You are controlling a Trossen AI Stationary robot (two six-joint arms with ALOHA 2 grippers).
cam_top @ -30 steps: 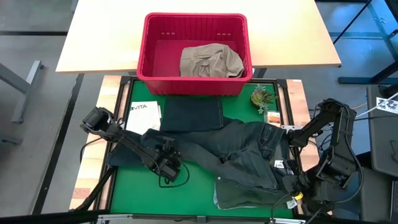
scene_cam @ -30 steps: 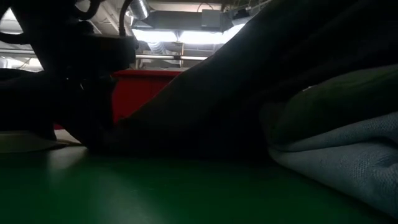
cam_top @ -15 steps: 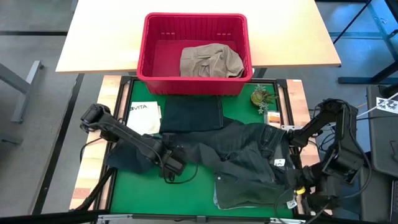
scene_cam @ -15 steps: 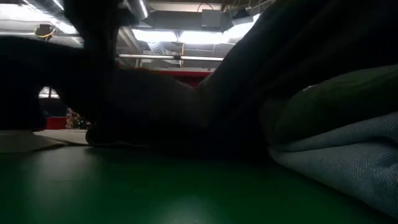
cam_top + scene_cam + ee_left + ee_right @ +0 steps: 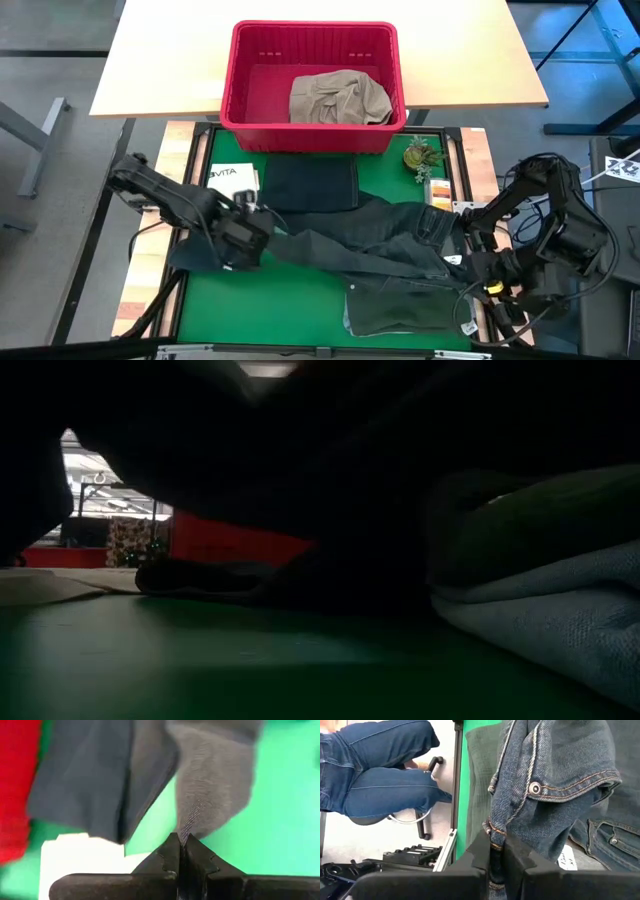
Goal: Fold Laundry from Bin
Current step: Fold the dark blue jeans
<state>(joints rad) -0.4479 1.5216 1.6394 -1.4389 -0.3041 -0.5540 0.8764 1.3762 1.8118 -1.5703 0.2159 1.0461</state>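
Jeans [image 5: 370,250] stretch across the green mat [image 5: 260,310]. Left gripper [image 5: 243,232] pinches a leg end; right gripper [image 5: 478,278] pinches the waistband.

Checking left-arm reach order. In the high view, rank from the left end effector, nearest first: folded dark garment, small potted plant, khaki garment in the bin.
1. Folded dark garment: just beyond the left end effector, towards the bin.
2. Khaki garment: farther back, inside the red bin, right half.
3. Small potted plant: far across, at the mat's right back corner.
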